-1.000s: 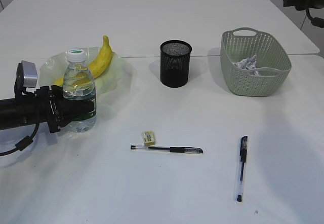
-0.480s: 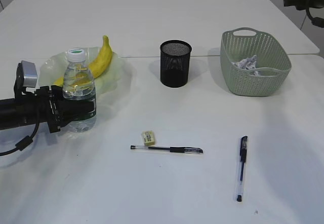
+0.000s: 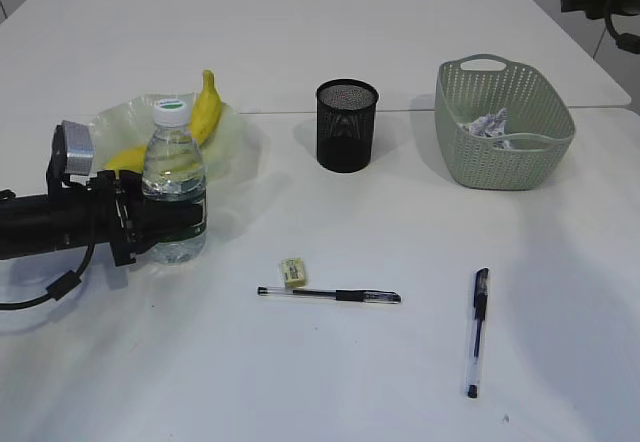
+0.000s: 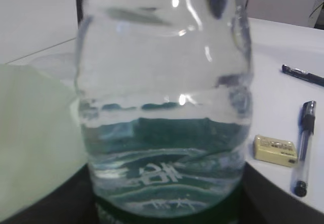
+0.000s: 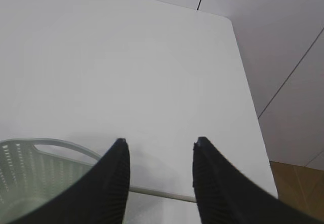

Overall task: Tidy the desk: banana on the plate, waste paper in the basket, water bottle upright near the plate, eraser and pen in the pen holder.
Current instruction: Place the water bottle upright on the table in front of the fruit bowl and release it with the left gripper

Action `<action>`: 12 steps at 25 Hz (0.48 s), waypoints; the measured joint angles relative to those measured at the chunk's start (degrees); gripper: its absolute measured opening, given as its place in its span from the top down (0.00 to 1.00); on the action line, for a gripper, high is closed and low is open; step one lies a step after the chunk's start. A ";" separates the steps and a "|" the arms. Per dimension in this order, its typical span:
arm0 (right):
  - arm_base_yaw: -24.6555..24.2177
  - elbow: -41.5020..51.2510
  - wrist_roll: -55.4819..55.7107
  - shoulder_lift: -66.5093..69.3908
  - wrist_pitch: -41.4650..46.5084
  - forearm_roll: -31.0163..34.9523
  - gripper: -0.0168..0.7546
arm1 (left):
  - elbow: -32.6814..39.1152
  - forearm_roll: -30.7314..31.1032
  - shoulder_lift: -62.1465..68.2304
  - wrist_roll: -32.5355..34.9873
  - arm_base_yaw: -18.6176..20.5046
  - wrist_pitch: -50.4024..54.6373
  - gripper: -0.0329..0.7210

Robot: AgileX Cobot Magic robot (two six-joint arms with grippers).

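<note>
Exterior view: upright water bottle (image 3: 175, 187) clamped in left pincer (image 3: 165, 224), just beside plate (image 3: 235, 137).

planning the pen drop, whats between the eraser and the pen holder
Nothing: in the exterior view the table is bare between the eraser and the pen holder.

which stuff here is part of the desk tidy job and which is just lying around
Part of the job:
- water bottle, upright in the left gripper
- banana on the plate
- waste paper in the basket
- eraser
- two pens
- pen holder

Just lying about:
- nothing visible; the right gripper hangs open, holding nothing
</note>
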 joint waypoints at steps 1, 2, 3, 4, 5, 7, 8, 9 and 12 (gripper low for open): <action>0.00 0.00 0.00 0.00 0.00 0.00 0.57 | 0.00 0.00 0.00 0.00 -0.14 0.00 0.46; 0.00 0.00 0.00 0.00 0.00 0.00 0.57 | 0.00 0.00 0.00 0.00 -0.17 0.00 0.46; 0.00 0.00 0.00 0.00 0.00 0.00 0.57 | 0.00 0.00 0.00 0.00 -0.17 0.00 0.46; 0.00 0.00 0.00 0.00 0.00 0.00 0.57 | 0.00 0.00 0.00 0.00 -0.17 0.00 0.46; 0.00 0.00 0.00 0.00 0.00 0.00 0.57 | 0.00 0.00 0.00 0.00 -0.17 0.00 0.46; 0.00 0.00 0.00 0.00 0.00 0.00 0.57 | 0.00 0.00 0.00 0.13 -0.17 -0.12 0.43; 0.00 0.00 0.00 0.00 0.00 0.00 0.57 | 0.00 0.00 0.00 0.13 -0.17 -0.12 0.43; 0.00 0.00 0.00 0.00 -0.11 0.00 0.57 | 0.00 0.00 0.00 0.13 -0.17 -0.12 0.42; 0.00 0.00 0.00 0.00 -0.11 0.00 0.57 | 0.00 0.00 0.00 0.13 -0.17 -0.12 0.42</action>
